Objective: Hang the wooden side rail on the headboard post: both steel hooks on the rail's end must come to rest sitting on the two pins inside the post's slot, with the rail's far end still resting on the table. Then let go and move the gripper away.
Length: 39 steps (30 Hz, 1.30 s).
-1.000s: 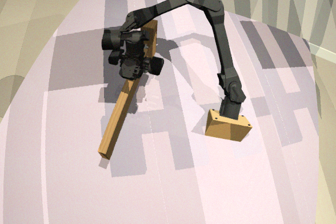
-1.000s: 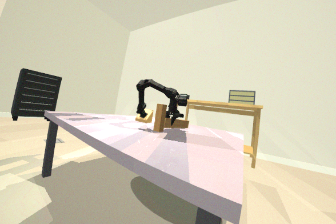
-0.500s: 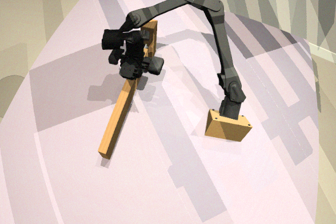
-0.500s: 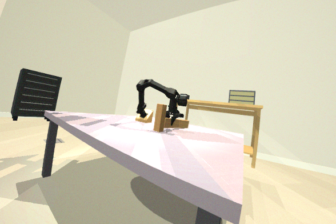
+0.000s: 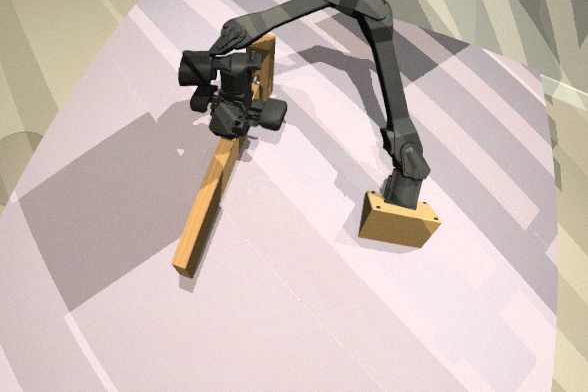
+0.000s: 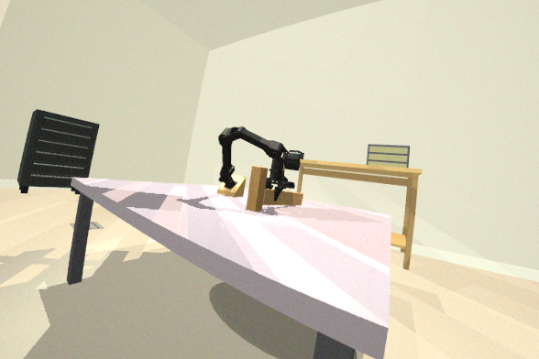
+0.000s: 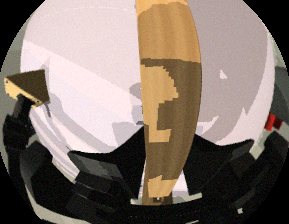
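The wooden side rail [image 5: 202, 210] [image 6: 293, 198] [image 7: 171, 37] runs from the post toward the lower left in the top view. A thin shadow borders its far end; whether that end touches the table cannot be told. My gripper [image 5: 240, 134] [image 6: 277, 196] [image 7: 160, 127] is shut on the rail near its post end, with a finger on each side. The headboard post [image 5: 270, 57] [image 6: 257, 188] stands upright at the rail's near end. A small bright metal part [image 5: 256, 80] shows between rail and post. The arm and post hide the slot, the pins and how the hooks sit.
The arm's wooden base block [image 5: 395, 225] [image 6: 237, 187] [image 7: 35, 87] stands to the right of the rail in the top view. The arm arches over the table [image 5: 280, 340] [image 6: 321, 247] behind the post. A wooden side table [image 6: 357, 166] and a dark cabinet [image 6: 60, 151] stand beyond the table.
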### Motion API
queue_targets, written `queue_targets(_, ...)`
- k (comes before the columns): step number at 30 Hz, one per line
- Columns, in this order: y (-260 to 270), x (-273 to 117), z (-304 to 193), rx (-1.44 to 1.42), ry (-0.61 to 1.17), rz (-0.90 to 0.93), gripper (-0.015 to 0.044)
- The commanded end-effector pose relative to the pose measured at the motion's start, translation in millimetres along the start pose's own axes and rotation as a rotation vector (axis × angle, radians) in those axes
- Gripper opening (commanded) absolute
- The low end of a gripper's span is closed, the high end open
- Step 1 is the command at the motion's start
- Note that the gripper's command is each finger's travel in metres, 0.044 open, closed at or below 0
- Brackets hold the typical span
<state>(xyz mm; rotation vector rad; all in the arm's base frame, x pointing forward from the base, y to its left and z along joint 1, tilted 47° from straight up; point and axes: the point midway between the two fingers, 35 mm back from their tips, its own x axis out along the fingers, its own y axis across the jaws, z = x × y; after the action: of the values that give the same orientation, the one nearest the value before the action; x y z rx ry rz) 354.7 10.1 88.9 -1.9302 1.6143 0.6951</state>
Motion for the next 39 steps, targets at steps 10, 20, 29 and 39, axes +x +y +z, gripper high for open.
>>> queue_targets(10,-0.8,-3.8,-2.3,-0.002,-0.001,-0.014,0.0)
queue_targets(20,-1.6,-3.4,-3.4,-0.002,0.0,-0.014,0.0)
queue_targets(29,-2.1,-4.0,-4.4,-0.002,0.0,-0.014,0.0)
queue_targets(39,-2.3,-4.9,-5.5,-0.002,0.0,-0.014,0.0)
